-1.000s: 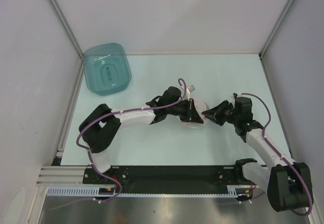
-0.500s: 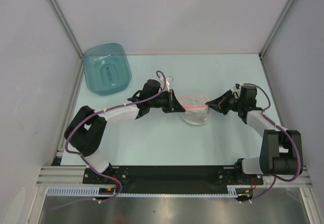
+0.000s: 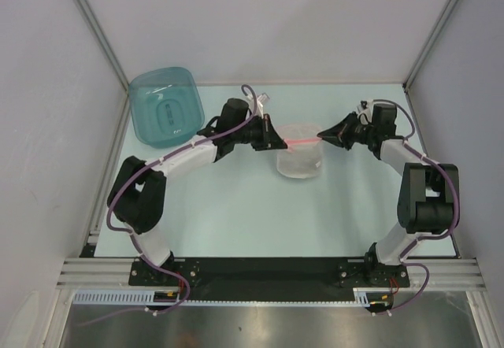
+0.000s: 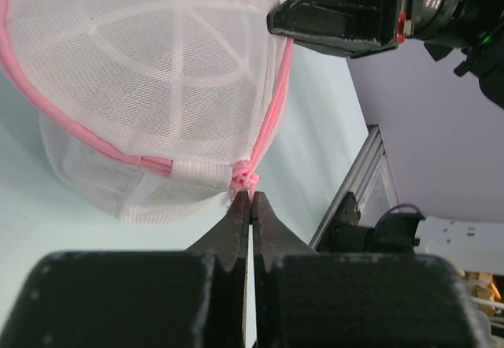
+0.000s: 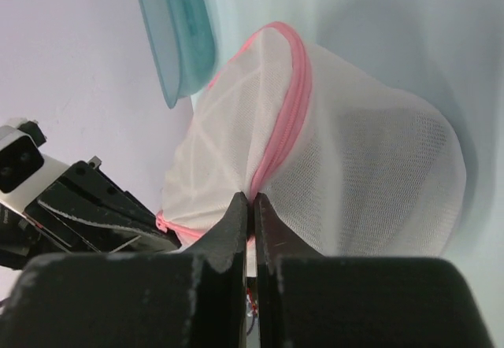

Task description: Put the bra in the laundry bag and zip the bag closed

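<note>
The laundry bag [image 3: 299, 164] is white mesh, pink-trimmed.

A pale mint table top [image 3: 236, 214] lies beneath the left gripper [image 3: 277, 145] and the right gripper [image 3: 321, 136]. Plain white walls [image 3: 268, 25] rise beyond and on both sides of them, joined by grey metal posts [image 3: 94, 29]. A black rail [image 3: 268, 269] runs nearer. The light is soft and even.

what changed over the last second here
The left tool and the right tool both moved away from the robot's base, carrying the laundry bag farther out between them. The right tool pinched fully shut on the bag's edge. The left tool stayed shut on the zipper end, and the teal tub did not move.
</note>
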`<state>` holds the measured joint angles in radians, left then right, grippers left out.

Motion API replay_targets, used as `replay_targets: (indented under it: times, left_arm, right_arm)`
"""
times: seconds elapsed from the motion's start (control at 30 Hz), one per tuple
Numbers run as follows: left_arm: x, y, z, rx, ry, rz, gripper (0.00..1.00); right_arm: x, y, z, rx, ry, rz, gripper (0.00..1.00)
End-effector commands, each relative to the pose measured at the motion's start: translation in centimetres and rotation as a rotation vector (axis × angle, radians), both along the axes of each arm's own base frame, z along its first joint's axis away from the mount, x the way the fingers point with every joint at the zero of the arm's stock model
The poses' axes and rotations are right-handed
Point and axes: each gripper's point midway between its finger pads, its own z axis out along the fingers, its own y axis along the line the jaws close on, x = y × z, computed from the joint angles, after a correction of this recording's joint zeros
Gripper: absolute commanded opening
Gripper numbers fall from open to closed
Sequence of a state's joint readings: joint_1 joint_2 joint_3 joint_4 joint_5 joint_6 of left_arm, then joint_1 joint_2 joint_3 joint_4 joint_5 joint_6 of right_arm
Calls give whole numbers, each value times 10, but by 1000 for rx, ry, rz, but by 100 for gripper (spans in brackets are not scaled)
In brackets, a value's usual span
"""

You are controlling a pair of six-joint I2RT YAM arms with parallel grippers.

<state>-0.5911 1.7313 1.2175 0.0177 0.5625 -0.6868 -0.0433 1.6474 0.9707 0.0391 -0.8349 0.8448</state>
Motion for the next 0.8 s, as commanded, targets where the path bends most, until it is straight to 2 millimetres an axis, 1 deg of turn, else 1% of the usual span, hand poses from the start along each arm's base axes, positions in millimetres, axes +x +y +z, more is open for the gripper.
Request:
replay_targets:
  times: [0.0,0.03,0.07,0.1,0.13,0.17,0.2,0.23,0.27,0.3,0.33,0.4,0.43,0.47,0.5,0.53,0.57,0.6,0.63,0.67,0.7,0.73,0.77]
  left_arm:
    - [29,13,16,62,-41,42,0]
    - [34,12,23,65,-53,49,1]
    - [36,15,21,77,-48,55,10]
    - [38,18,20,86,-44,62,16]
    - [38,21,21,91,-45,73,24]
    - [38,23,21,92,-46,79,35]
    - [36,26,22,98,-57,80,39]
    - [33,32,28,106,-74,94,44]
    - [31,35,29,116,-89,93,51]
    - [27,39,29,128,-92,96,54]
    - [20,46,35,134,-109,104,54]
    - [9,53,38,143,-129,106,56]
    - [0,59,30,155,-117,102,56]
    - [-10,62,42,141,-148,92,57]
    - [-18,65,41,144,-149,87,57]
    - [-33,65,31,156,-131,66,58]
    - [-44,68,41,142,-157,66,58]
    - [-54,68,42,141,-168,61,58]
    - [-75,62,30,153,-159,23,59]
    - [-85,61,45,123,-209,38,59]
    - [-98,57,46,108,-224,27,60]
    - [-127,47,31,111,-216,-32,64]
    - [-133,40,41,62,-258,-2,64]
  right_arm:
    - [35,-34,4,-141,-71,-93,1]
    - [36,-34,8,-150,-75,-88,4]
    - [33,-37,3,-179,-58,-87,8]
    - [32,-39,3,-200,-56,-90,15]
    - [30,-41,2,-221,-43,-95,32]
    - [24,-45,-6,-255,-7,-100,37]
    - [22,-48,-10,-291,-12,-89,41]
    - [18,-51,-9,-316,-8,-89,51]
    - [11,-56,-15,-356,25,-102,56]
    - [6,-59,-16,-391,17,-93,59]
    - [2,-61,-8,-418,1,-99,65]
    - [-12,-65,-8,-486,13,-105,70]
    - [-17,-67,-7,-525,3,-97,75]
    - [-27,-73,0,-571,6,-115,76]
    - [-36,-68,-1,-589,9,-97,77]
    - [-42,-65,3,-607,-8,-91,79]
    - [-52,-64,12,-627,-31,-97,79]
    - [-67,-44,9,-635,-38,-37,80]
    - [-77,-34,11,-635,-47,-15,81]
    - [-88,-27,20,-632,-84,-9,82]
    - [-106,-10,12,-626,-77,43,100]
    - [-114,-4,10,-618,-71,36,100]
    - [-125,3,21,-596,-112,34,100]
